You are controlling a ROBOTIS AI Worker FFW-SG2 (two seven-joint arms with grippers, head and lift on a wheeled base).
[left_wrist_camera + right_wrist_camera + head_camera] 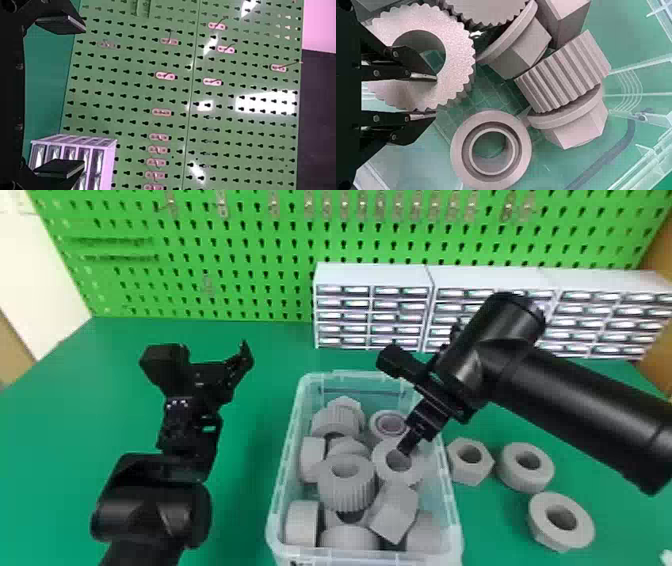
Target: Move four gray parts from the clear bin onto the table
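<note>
My right gripper [406, 446] reaches into the clear bin [455, 510] at its right side. In the right wrist view the right gripper [433, 96] is shut on the wall of a ribbed gray ring [455, 85], one finger inside the hole and the other outside the rim. That gray ring [384, 470] lies among several other gray parts [346, 482] in the bin. On the table right of the bin are a gray hex nut [482, 470] and two round gray parts [542, 477]. My left gripper [212, 352] stands open over the table, left of the bin; in its wrist view the left gripper [83, 95] holds nothing.
White drawer cabinets [372, 277] stand behind the bin, below a green pegboard [250, 255]. Inside the bin, a round gray part [520, 154] and a ribbed part [566, 73] lie near the right gripper. The right arm [590, 405] extends above the table's right side.
</note>
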